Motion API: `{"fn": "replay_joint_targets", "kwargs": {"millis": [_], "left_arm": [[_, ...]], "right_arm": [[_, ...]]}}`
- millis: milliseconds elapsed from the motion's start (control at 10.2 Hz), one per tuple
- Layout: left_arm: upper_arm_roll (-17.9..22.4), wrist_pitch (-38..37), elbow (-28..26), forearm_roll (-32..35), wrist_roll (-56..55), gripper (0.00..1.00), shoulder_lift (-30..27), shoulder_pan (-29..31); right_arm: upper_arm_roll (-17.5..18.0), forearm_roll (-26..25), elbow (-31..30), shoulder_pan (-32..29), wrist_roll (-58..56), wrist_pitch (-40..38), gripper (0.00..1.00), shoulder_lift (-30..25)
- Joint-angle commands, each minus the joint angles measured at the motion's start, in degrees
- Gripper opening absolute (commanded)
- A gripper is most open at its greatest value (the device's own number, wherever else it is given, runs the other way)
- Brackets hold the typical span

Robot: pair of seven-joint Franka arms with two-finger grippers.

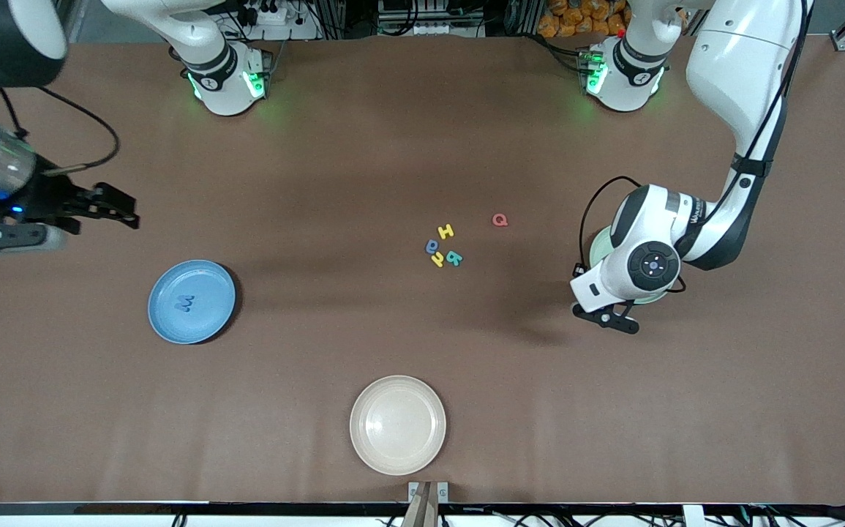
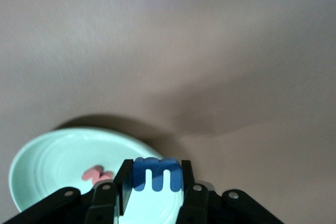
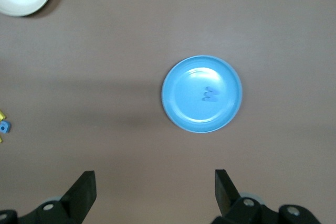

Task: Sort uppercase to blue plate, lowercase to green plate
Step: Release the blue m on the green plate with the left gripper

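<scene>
Brown matte tabletop, cables and metal framing along its top edge, soft shadows

A W lay in one plate toward the right arm's end of the tabletop; four letters clustered mid-tabletop, Q just beside them.

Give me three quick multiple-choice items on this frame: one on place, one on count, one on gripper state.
1. Where is the blue W?
A. on the blue plate
B. on the cream plate
C. beside the red Q

2. How many letters lie on the bare table?
A. two
B. five
C. eight

3. What does the left gripper hold?
A. nothing
B. the blue m
C. a yellow letter

Answers: 1 A, the W rests inside the blue rim. 2 B, four clustered plus the Q. 3 B, the m sits between the fingers over the green plate.
</scene>
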Motion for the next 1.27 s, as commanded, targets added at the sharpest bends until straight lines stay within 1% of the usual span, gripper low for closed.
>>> {"fn": "replay_joint_targets", "kwargs": {"millis": [0, 196, 294, 392, 490, 588, 883, 1177], "left_arm": [[-0.2, 1.0, -7.9, 1.7, 0.6, 0.0, -5.2, 2.4], [-0.1, 1.0, -10.9, 1.8, 0.5, 0.0, -6.9, 2.6], [-0.1, 1.1, -11.6, 1.8, 0.4, 0.0, -7.3, 3.1], [-0.1, 1.1, -11.7, 1.8, 0.4, 0.1, -7.3, 3.4], [0.0, 1.0, -11.8, 1.8, 0.1, 0.81, -7.2, 4.0], [0.0, 1.0, -11.8, 1.8, -0.1, 1.0, -7.3, 5.1], [0.0, 1.0, -10.6, 1.7, -1.5, 1.0, -8.4, 5.9], [2.2, 0.1, -3.9, 1.7, -0.5, 1.0, -9.0, 4.4]], "right_arm": [[-0.2, 0.2, 0.0, 3.3, 3.5, 1.2, 1.0, 2.9], [0.6, 0.2, -0.7, 5.3, 4.7, 2.4, 1.0, 3.4], [0.9, 0.2, -1.6, 7.2, 7.7, 3.6, 1.0, 3.4], [0.9, 0.2, -2.9, 10.0, 10.6, 5.0, 1.0, 3.5], [0.9, 0.2, -4.6, 12.3, 11.9, 7.0, 1.0, 3.6], [1.0, 0.1, -5.7, 15.1, 13.3, 8.3, 1.0, 3.9], [1.0, -0.5, -6.2, 23.7, 19.8, 11.2, 1.0, 6.5], [1.0, -0.5, -6.2, 31.1, 26.1, 16.2, 1.0, 11.0]]}}
